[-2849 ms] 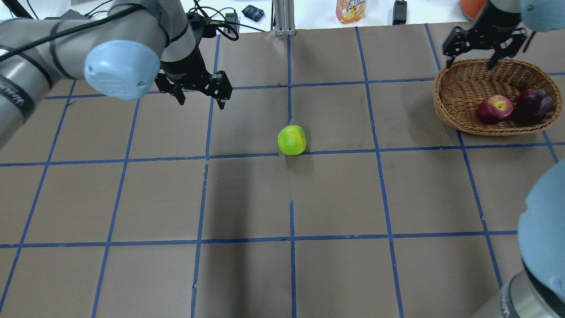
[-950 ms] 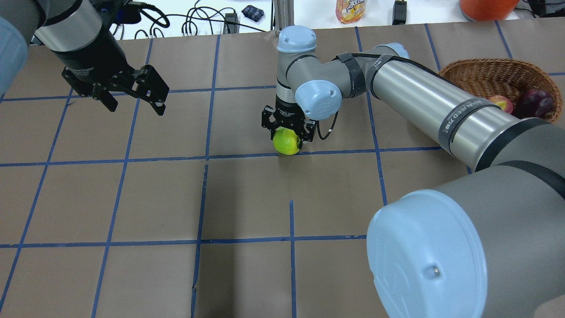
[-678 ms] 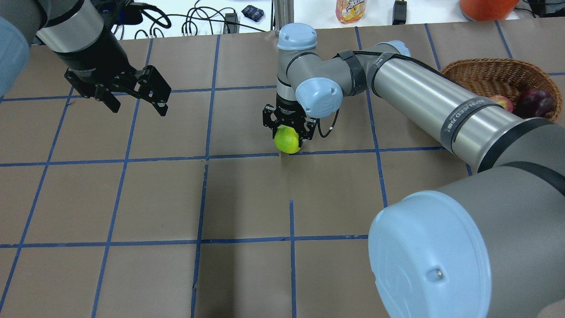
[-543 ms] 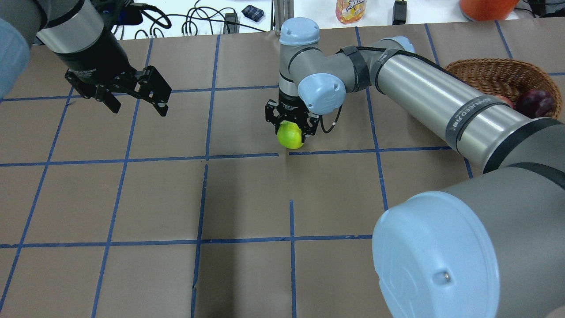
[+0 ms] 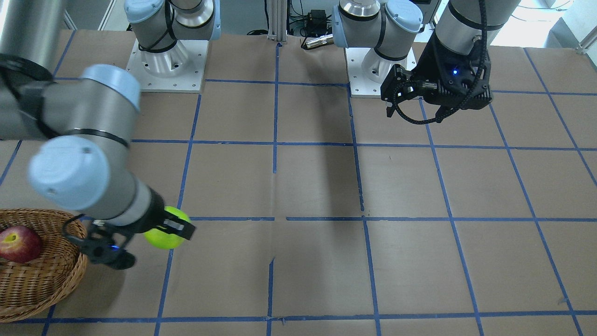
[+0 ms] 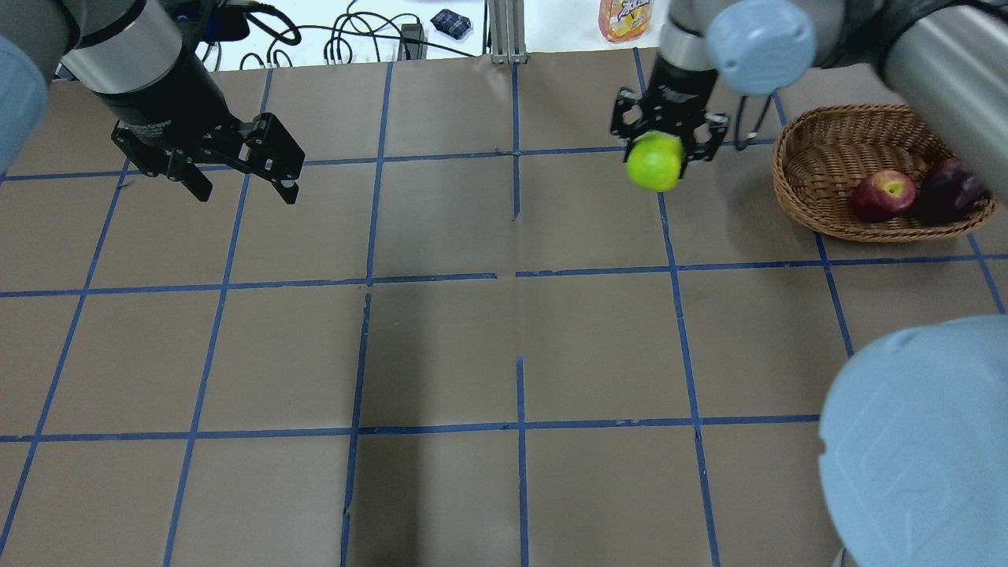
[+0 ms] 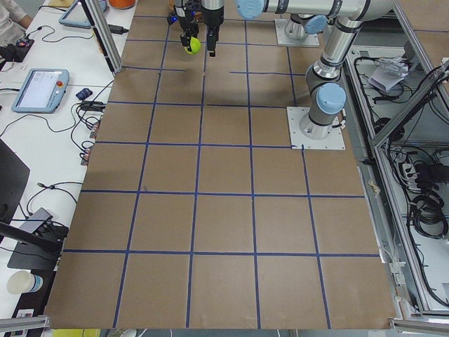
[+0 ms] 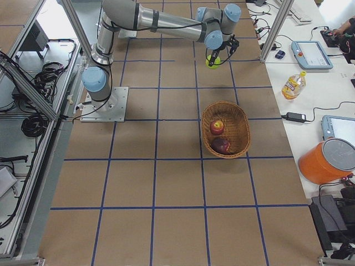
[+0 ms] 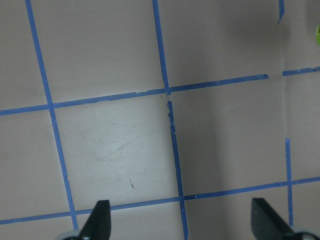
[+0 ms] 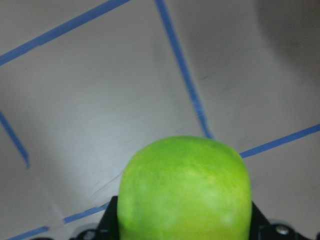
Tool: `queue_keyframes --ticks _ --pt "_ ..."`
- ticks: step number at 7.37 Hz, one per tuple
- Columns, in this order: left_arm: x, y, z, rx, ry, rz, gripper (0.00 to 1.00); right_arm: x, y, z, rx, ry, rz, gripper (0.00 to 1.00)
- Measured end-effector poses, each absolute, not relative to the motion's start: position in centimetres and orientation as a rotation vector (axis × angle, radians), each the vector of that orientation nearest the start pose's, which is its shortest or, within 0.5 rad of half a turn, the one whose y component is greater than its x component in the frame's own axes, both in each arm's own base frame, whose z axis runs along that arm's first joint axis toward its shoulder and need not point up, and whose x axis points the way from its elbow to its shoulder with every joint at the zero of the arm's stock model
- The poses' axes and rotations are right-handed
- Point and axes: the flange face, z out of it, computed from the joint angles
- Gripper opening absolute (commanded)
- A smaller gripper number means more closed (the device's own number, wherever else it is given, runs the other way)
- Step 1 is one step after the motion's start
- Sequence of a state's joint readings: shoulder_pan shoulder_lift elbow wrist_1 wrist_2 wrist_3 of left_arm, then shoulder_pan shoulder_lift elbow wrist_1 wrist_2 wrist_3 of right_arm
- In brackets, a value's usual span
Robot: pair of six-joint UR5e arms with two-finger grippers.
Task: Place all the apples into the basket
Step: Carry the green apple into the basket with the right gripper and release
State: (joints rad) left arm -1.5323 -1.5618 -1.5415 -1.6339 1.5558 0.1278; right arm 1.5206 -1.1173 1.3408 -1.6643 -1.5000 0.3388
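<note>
Holding the green apple (image 10: 184, 190) clamped in our right gripper (image 6: 661, 156), above the table (image 6: 441, 346) and just short of the basket (image 6: 835, 134), we judged it best to clear the rim, then release low over bare weave beside the red apple (image 6: 882, 194) and maroon apple (image 6: 949, 187). Our left gripper (image 6: 244, 191) hung well apart, fingers spread, empty.

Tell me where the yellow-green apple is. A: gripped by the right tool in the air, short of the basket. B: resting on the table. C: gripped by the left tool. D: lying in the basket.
A: the right tool is shut on the yellow-green apple, held aloft and short of the basket.
</note>
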Motion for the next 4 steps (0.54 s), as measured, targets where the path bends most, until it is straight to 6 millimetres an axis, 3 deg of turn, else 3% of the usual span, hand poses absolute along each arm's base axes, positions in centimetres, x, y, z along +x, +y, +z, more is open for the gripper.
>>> queue_keyframes --ticks 1,2,4 --pt "-11.6 -49.1 49.7 0.113 3.154 0.069 1.00 3.8 -66.3 35.6 0.574 3.072 0.203 0.00" --pt "-11.6 -49.1 49.7 0.103 3.153 0.085 1.00 -1.5 -66.3 35.6 0.517 3.128 0.207 0.00" --pt "-12.0 -48.8 50.0 0.123 3.151 0.085 1.00 -8.4 -66.4 33.8 0.481 3.157 0.237 0.00"
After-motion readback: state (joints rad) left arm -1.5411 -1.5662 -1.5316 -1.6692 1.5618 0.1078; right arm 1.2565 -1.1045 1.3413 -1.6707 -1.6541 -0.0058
